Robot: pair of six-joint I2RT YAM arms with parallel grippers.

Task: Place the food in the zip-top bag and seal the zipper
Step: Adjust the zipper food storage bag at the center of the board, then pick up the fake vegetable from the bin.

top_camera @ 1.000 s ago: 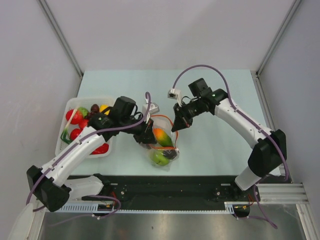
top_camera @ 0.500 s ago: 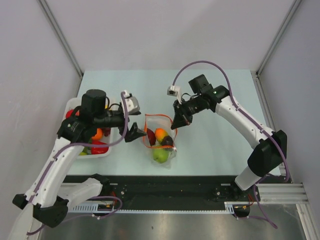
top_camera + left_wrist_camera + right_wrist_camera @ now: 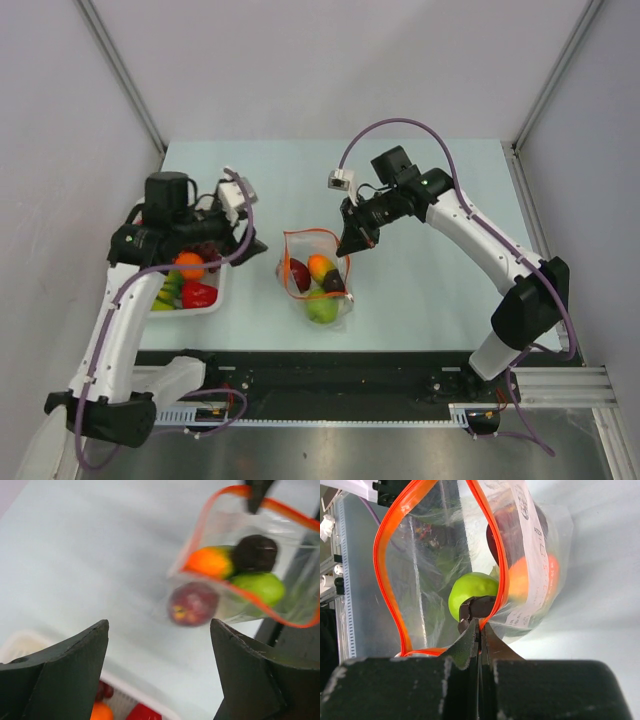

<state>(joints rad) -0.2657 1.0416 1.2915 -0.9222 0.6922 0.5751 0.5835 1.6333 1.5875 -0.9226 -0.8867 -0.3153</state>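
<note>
The zip-top bag (image 3: 427,545) stands near the middle of the table, closer to the near edge. The right hand (image 3: 479,626) is pinched tight on the zipper (image 3: 380,555) at the rim's right side, holding the mouth in a wide loop. Inside lie a green apple (image 3: 470,592), an orange piece (image 3: 210,562), a dark round fruit and a red piece (image 3: 192,602). The left hand (image 3: 159,627) is spread wide and carries nothing. It hangs by the white tray (image 3: 195,308) at the left edge, where more food (image 3: 188,265) waits.

The step in hand looks like fetching the next piece. To do it well, the left hand should drop straight over one piece, close across its middle, lift clear of the tray wall and release above the loop without brushing the rim. The right hand's pinch should hold the rim lifted and steady.

The bag's mouth points up and slightly toward the far edge, with its closed bottom on the table toward the near edge. Its long axis appears to run far to near, leaning.
</note>
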